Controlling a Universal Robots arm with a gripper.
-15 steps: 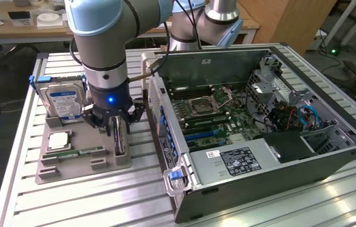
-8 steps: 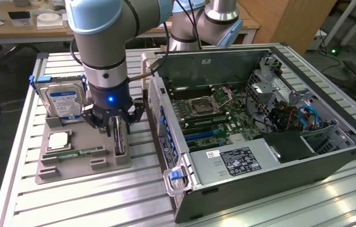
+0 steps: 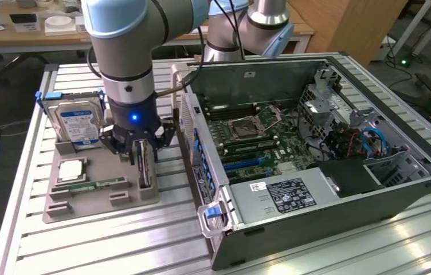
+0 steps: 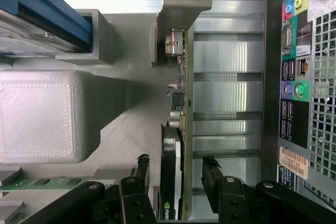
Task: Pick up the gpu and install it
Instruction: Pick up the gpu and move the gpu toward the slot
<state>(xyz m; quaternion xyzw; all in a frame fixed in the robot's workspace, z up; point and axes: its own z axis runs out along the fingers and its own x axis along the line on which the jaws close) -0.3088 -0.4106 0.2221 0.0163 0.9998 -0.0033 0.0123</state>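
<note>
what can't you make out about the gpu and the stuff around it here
- thin green-brown gpu card: in the exterior view the black claw hides part of it; the wrist view shows it edge-on, so its face can't be seen.
- silver hard drive with blue label: label text too small in the exterior view.
- green motherboard: in the exterior view its near strip is hidden by the silver labelled box.

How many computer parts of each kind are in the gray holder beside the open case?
hard drive: 1
processor chip: 1
memory stick: 1
gpu: 1
Total: 4
</note>
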